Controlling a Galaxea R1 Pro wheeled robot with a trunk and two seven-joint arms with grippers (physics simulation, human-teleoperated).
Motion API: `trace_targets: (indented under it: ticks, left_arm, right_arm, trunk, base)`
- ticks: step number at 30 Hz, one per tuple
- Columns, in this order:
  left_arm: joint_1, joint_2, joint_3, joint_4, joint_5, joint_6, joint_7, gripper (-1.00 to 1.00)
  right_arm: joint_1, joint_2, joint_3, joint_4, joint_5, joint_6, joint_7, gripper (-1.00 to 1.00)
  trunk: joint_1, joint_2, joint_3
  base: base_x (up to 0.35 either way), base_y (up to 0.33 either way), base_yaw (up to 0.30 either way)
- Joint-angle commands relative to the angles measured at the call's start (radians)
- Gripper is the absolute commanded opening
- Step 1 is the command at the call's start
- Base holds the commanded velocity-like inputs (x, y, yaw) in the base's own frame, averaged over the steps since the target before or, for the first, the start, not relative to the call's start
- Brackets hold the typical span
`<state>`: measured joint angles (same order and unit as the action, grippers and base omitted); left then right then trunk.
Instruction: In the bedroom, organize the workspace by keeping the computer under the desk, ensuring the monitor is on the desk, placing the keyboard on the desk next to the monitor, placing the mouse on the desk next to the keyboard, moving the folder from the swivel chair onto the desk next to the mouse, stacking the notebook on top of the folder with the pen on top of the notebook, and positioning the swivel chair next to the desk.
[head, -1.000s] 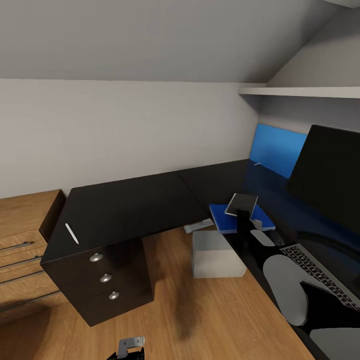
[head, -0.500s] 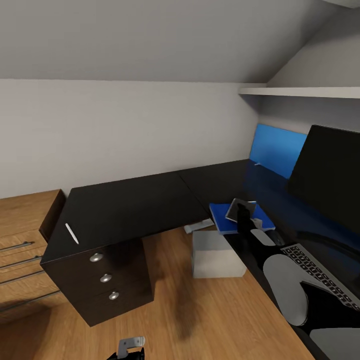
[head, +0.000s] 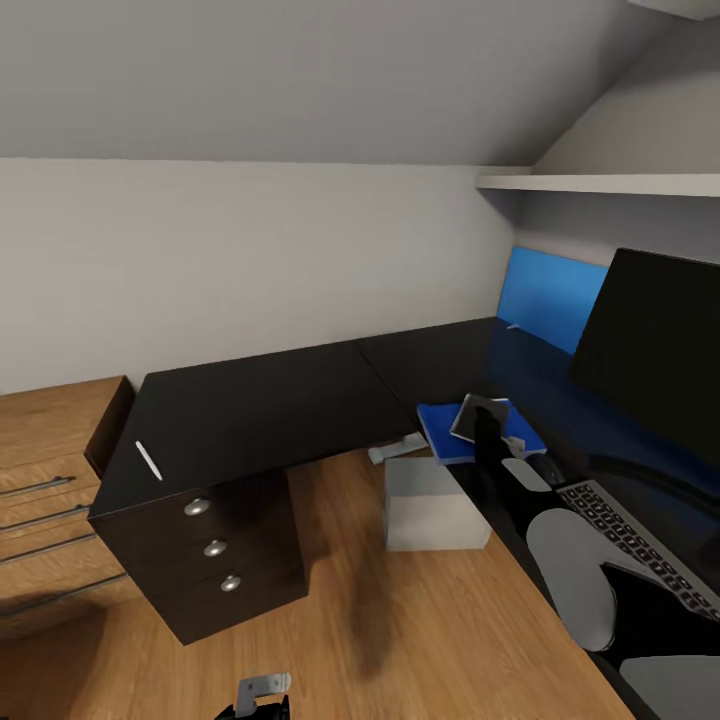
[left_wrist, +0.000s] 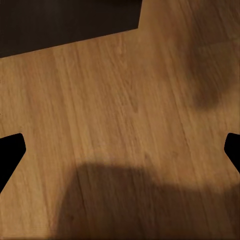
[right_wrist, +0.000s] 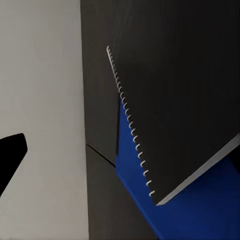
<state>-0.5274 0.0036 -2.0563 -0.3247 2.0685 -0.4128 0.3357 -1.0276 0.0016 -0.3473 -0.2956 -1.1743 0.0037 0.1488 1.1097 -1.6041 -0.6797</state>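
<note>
A white pen (head: 148, 461) lies on the black desk (head: 270, 400), at its far-left end above the drawers, well apart from the stack. The left gripper (left_wrist: 120, 150) hangs over bare wood floor, jaws spread wide, holding nothing. A grey computer (head: 432, 505) sits on the floor against the desk's inner corner. On the desk's right wing, the dark spiral notebook (head: 482, 417) now lies lower and flatter over the blue folder (head: 445, 437) than a second ago, when it stood raised. The right gripper (right_wrist: 120, 150) looks onto the notebook; one fingertip (right_wrist: 11, 152) shows clear of it, so the jaws look parted and empty. The notebook step seems done; the pen remains. Keyboard (head: 640, 545) and monitor (head: 655, 350) stand further right.
</note>
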Motion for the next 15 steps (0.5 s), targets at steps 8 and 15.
trace_targets:
  ticks: [8, 15]
  left_arm:
    - [-0.002, 0.000, -0.008, -0.004, 0.004, -0.005, 0.006, 1.00]
    - [-0.002, -0.001, -0.008, -0.004, 0.005, -0.005, 0.006, 1.00]
  right_arm:
    - [0.000, 0.001, -0.002, 0.010, -0.008, 0.000, 0.000, 1.00]
    - [0.000, 0.002, -0.002, 0.010, -0.008, 0.000, 0.000, 1.00]
  trunk:
    - [-0.019, 0.035, 0.015]
    - [-0.046, 0.084, 0.036]
  base:
    - [-0.004, 0.000, 0.000]
    - [0.000, 0.000, 0.000]
